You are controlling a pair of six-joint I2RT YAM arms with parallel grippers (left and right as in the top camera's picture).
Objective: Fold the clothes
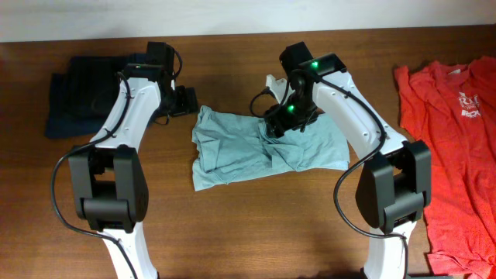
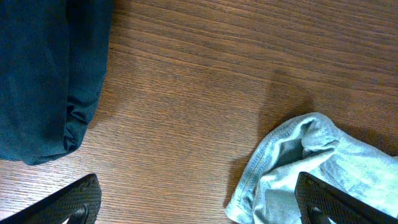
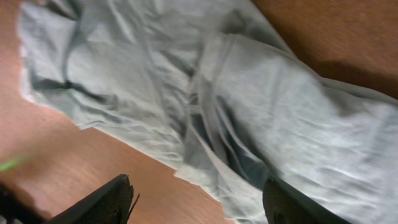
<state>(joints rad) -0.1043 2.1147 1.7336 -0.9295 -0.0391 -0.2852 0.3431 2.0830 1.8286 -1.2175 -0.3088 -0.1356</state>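
the crumpled pale grey-blue cloth t-shirt (image 1: 263,147) lies bunched at the middle of the brown wooden table (image 1: 232,232). the right gripper (image 3: 196,191) hangs over its folds, fingers spread, gripping nothing; the left gripper (image 2: 196,196), spread wide too, hovers above bare wood between that shirt and a dark navy cloth pile (image 2: 43,74).

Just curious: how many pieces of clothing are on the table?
3: a pale blue shirt in the middle, a dark navy heap at the far left, a red T-shirt at the right edge. The heap may hide more.
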